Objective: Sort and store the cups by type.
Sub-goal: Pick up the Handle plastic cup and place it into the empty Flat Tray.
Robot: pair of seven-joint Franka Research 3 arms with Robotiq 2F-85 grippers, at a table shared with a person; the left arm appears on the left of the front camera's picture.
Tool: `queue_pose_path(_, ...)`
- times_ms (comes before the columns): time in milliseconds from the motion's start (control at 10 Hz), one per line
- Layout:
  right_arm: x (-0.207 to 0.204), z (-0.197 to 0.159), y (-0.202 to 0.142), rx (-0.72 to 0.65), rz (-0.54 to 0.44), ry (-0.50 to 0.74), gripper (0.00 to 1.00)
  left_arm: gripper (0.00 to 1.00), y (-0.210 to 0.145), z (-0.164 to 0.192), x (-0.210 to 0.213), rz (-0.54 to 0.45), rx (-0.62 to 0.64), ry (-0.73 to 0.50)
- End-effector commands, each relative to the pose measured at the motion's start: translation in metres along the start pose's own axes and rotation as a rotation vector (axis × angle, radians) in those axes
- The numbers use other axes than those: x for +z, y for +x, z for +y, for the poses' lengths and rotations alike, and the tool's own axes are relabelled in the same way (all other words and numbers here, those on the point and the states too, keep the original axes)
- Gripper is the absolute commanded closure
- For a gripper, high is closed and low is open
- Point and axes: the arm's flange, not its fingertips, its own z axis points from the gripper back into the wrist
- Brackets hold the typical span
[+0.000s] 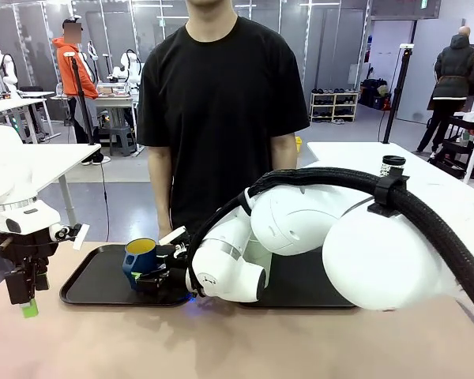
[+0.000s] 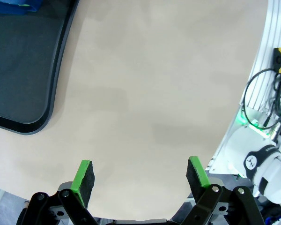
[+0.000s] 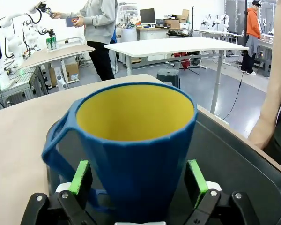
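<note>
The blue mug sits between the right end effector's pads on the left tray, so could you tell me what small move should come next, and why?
Probably open the right end effector and draw it back. The blue mug stands upright on the black tray, apparently placed, with a green pad on either side; whether they grip is unclear.

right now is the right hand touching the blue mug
Cannot tell. In the right wrist view the blue mug sits between the right hand's green pads, but no contact or gap shows plainly at either pad.
</note>
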Motion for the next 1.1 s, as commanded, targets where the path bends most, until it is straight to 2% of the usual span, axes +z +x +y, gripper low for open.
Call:
queue_pose_path(0, 0.048, 0.097, -0.044, 0.040, -0.029, -0.067, 0.00, 0.00, 0.000, 0.001, 0.003, 0.004, 0.011, 0.000)
queue_pose_path(600, 0.073, 0.105, -0.044, 0.041, 0.026, -0.075, 0.00, 0.00, 0.000, 0.001, 0.003, 0.004, 0.011, 0.000)
queue_pose_path(1000, 0.095, 0.125, -0.039, 0.050, 0.082, -0.078, 0.00, 0.00, 0.000, 0.001, 0.003, 0.004, 0.011, 0.000)
